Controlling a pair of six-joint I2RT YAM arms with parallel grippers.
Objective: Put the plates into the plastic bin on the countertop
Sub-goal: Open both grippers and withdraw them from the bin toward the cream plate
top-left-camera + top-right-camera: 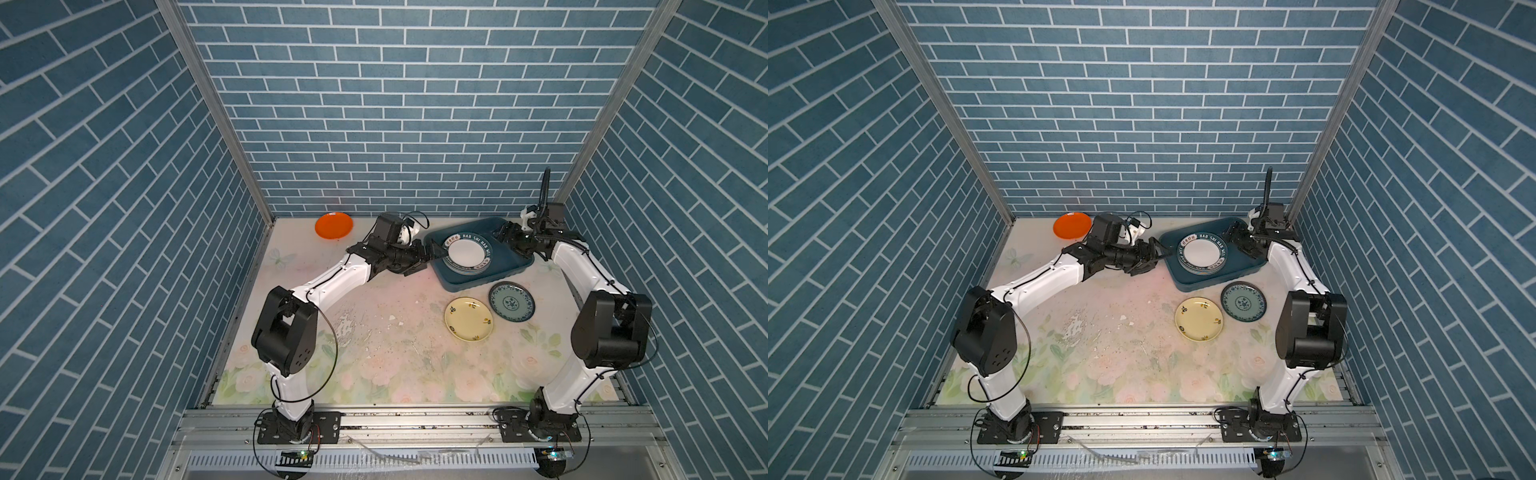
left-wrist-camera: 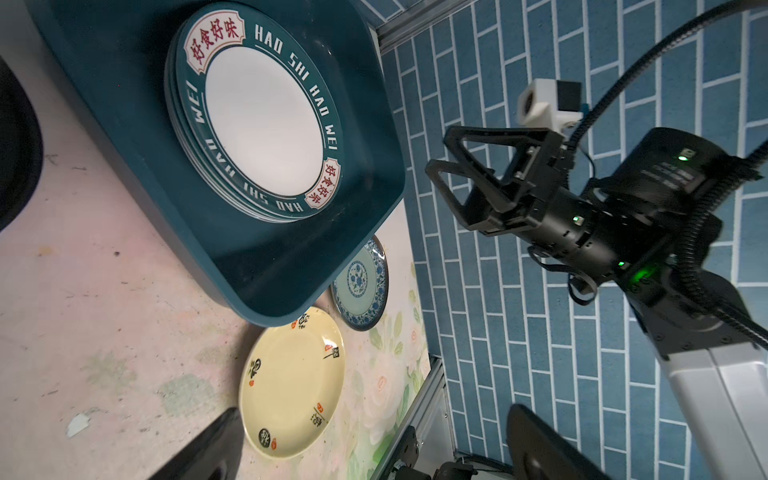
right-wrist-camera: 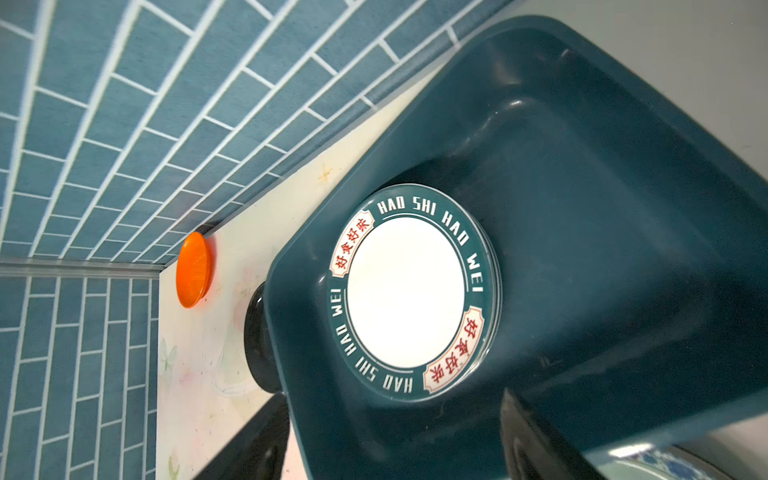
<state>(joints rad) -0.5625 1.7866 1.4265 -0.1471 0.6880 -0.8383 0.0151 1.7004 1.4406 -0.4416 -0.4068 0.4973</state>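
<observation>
The dark teal plastic bin [image 1: 467, 284] [image 1: 1200, 283] stands at the back right of the flowered countertop [image 1: 390, 340]. A stack of plates lies in it, topped by a white plate with a teal lettered rim [image 1: 467, 253] [image 1: 1202, 254] [image 2: 262, 120] [image 3: 407, 291]. On the countertop lie a pale yellow plate [image 1: 468, 318] [image 2: 293, 382], a patterned teal plate [image 1: 511, 301] [image 2: 360, 286] and an orange plate [image 1: 333, 225] [image 3: 193, 270]. My left gripper [image 1: 432, 254] [image 2: 374, 449] is open and empty at the bin's left rim. My right gripper [image 1: 505, 237] [image 2: 449, 166] [image 3: 395, 449] hovers open and empty over the bin's right end.
Blue brick walls close in the back and both sides; the orange plate lies against the back wall. Worn, scuffed patches mark the middle of the countertop. A metal rail [image 1: 415, 419] with both arm bases runs along the front edge.
</observation>
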